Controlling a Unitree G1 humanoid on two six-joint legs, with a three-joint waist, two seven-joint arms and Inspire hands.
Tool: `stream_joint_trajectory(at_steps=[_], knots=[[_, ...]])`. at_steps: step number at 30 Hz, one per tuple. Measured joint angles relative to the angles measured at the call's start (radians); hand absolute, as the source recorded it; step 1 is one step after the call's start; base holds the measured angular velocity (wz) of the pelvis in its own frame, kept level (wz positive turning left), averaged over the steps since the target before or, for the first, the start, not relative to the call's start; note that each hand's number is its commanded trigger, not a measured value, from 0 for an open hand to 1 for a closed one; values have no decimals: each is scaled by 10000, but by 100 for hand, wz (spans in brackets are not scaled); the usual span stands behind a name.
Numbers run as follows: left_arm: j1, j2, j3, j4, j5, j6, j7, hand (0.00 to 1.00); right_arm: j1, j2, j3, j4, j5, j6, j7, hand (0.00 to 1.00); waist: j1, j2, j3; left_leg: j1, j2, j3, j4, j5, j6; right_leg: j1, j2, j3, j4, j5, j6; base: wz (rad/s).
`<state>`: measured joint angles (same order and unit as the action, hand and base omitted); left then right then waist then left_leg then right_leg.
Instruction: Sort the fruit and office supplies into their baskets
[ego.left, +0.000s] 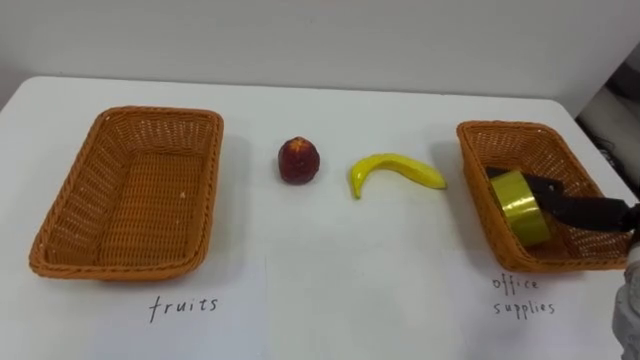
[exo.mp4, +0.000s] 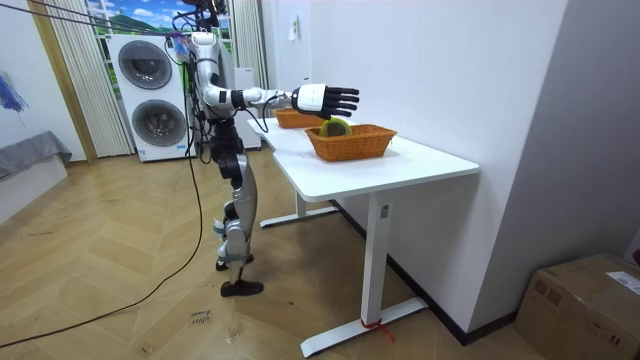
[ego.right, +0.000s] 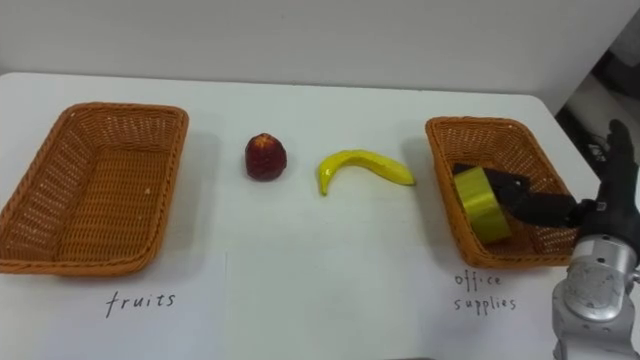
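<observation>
The robot is standing at the white table (ego.right: 330, 270), and its right hand (exo.mp4: 325, 98) is hanging in the air by the right side of the office-supplies basket (ego.right: 486, 124), fingers stretched straight and holding nothing. Inside that basket a yellow tape roll (ego.right: 478, 204) is leaning on edge, touching a black object (ego.right: 530, 205) beside it. Just left of the basket a banana (ego.right: 362, 166) is lying on the table. A red fruit (ego.right: 266, 157) is sitting further left, and the fruit basket (ego.right: 110, 107) is standing well apart on the far left.
</observation>
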<state>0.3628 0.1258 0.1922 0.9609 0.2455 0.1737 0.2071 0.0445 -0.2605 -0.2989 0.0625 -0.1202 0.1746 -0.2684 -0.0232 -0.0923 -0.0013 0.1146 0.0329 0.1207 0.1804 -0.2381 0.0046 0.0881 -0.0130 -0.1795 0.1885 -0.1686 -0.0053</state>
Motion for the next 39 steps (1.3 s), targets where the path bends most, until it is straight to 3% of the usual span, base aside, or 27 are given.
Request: stream_joint_trajectory(at_steps=[16, 24, 30, 35, 39], knots=[[1, 0, 2, -17, 2, 6, 0, 0, -70, 0, 1, -24, -80, 0, 0, 0, 37, -6, -34, 1, -5, 30, -35, 1, 0, -23, 2, 24, -2, 0, 0, 0], [-89, 1, 3, -1, -13, -42, 5, 0, -968, -104, 2, -1438, -9, -3, -150, 0, 22, -76, 3, 152, -21, 123, -111, 49, 11, 10, 2, 130, 7, -4, 6, -4], [-227, -15, 1, -49, -10, -43, -4, 0, -1479, -613, 7, -2348, 11, -91, -441, 0, 276, -129, 2, 101, -10, 116, -119, 48, 12, -41, 11, 123, 10, -3, 5, 0], [-390, 3, 20, -87, 9, -63, -15, 0, -1808, -679, 229, -2419, -187, -111, -458, 0, 566, -189, -36, 69, -8, 108, -126, 48, 11, -55, 20, 121, -4, -3, 5, 0], [-441, -1, -141, -86, 8, -74, -68, 0, -2018, -680, 1043, -2618, -690, -108, -45, 0, 732, -178, -31, 50, -10, 117, -116, 50, 9, -72, 25, 127, -4, -3, 5, 0]])
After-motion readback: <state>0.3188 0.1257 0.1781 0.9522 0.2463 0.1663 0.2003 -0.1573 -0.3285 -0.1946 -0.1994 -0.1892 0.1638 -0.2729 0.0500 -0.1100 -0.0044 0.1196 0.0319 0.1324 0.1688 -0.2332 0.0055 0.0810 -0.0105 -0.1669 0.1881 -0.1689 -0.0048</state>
